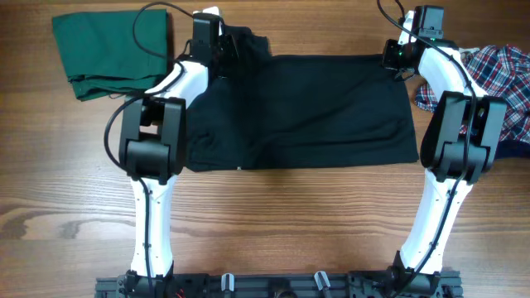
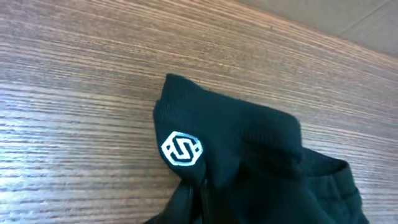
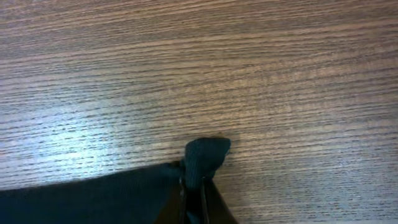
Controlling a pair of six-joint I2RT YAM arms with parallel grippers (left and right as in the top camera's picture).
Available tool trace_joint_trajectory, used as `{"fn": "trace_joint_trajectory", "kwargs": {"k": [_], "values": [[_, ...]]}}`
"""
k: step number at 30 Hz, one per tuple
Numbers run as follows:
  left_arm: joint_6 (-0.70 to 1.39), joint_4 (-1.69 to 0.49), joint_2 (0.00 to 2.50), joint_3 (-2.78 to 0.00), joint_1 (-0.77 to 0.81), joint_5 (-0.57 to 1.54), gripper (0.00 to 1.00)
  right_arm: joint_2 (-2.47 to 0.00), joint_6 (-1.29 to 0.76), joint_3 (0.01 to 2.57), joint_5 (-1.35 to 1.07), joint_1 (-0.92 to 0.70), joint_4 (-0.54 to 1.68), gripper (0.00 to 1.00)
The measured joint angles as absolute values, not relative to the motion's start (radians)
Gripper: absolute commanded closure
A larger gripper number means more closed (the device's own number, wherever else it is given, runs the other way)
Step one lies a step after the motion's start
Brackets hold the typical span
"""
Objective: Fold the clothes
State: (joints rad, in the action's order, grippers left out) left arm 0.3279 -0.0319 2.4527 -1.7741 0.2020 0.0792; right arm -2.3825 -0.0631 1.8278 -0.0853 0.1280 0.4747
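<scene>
The black polo shirt point(image 1: 306, 112) lies spread on the table between the arms, folded into a wide rectangle. My left gripper point(image 1: 217, 51) is shut on its far left corner, where the cloth bunches up. The left wrist view shows that bunched black cloth point(image 2: 249, 155) with the small white logo point(image 2: 181, 150) just above the fingers point(image 2: 196, 199). My right gripper point(image 1: 396, 56) is shut on the far right corner. The right wrist view shows a small tuft of black cloth point(image 3: 205, 158) held between the fingers point(image 3: 194, 199), just above the wood.
A folded green garment point(image 1: 112, 50) lies at the far left. A red-white-blue plaid shirt point(image 1: 497, 74) lies at the far right, beside the right arm. Bare wooden table point(image 1: 290, 223) runs along the near side. Cables loop above the left arm.
</scene>
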Motion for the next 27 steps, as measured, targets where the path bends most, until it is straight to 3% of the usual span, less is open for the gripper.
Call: {"fn": "trace_joint_trajectory", "kwargs": {"k": [27], "values": [[0.300, -0.484, 2.225, -1.774, 0.202, 0.080, 0.96, -2.247, -0.131, 1.828, -0.055, 0.127, 0.667, 0.96]]}}
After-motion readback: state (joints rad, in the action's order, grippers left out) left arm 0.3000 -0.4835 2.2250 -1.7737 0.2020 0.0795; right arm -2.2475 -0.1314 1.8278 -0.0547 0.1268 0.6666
